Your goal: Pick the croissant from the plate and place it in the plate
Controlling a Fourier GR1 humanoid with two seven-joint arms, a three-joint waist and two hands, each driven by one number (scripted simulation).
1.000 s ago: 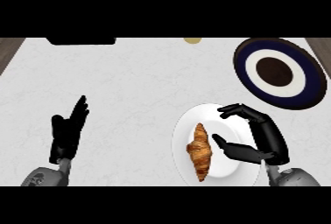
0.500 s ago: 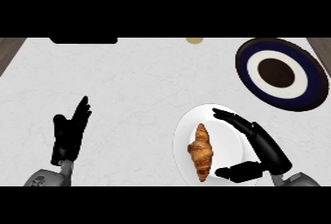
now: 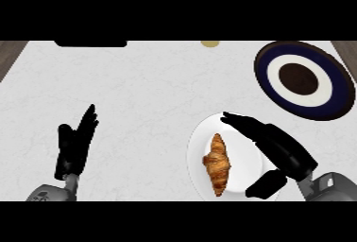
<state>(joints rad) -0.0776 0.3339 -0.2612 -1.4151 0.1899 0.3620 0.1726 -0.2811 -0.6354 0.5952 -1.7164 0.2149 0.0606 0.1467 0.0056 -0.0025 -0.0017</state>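
A golden-brown croissant (image 3: 217, 163) lies lengthwise on a white plate (image 3: 199, 146) at the lower right of the counter. My right hand (image 3: 279, 146) hovers over that plate's right side, just right of the croissant, open, with fingers stretched toward the upper left and the thumb (image 3: 266, 184) spread low at the plate's near edge. It does not touch the croissant. A dark blue plate (image 3: 307, 80) with a white ring and a dark centre sits at the upper right. My left hand (image 3: 75, 144) rests open at the lower left, fingers up.
A black object (image 3: 90, 43) lies at the counter's far edge, upper left. A small tan round thing (image 3: 210, 43) sits at the far edge, centre. The wide white marble counter (image 3: 140, 94) spreads between the hands.
My right hand has opened and straightened, its fingers swinging from a curl over the white plate's right side to a long reach toward the upper left. The thumb dropped lower. The croissant has not moved.
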